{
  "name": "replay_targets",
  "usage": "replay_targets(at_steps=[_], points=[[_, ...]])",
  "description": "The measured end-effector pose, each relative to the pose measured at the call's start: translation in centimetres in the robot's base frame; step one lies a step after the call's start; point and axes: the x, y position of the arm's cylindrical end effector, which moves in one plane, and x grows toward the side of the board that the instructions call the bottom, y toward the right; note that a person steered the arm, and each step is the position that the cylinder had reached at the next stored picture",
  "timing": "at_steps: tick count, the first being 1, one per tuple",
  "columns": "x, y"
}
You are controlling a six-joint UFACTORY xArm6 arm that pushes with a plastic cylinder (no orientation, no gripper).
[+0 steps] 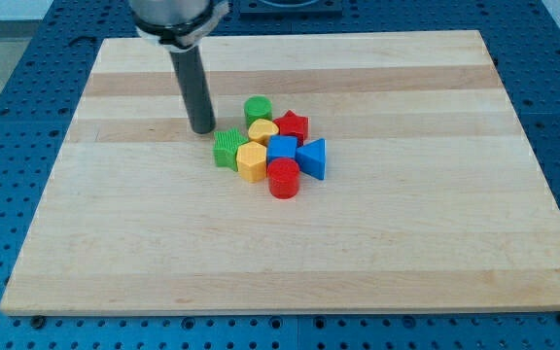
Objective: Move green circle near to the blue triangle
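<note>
The green circle (pixel 258 110) stands at the top of a tight cluster near the board's middle. The blue triangle (pixel 313 158) is at the cluster's right side, below the red star (pixel 293 126). Between them lie a yellow block (pixel 262 131) and a blue cube (pixel 281 149). My tip (pixel 202 129) rests on the board left of the green circle and just up-left of a green ribbed block (pixel 227 148), a short gap from both.
A yellow hexagon (pixel 252 160) and a red cylinder (pixel 283 179) fill the cluster's lower part. The wooden board (pixel 115 243) lies on a blue perforated table (pixel 8 107).
</note>
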Motion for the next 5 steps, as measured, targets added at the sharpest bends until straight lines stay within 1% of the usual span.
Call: replay_targets(at_steps=[2,4,5], points=[[-1.1,4.2],[-4.2,8.4],[-4.3,9.3]])
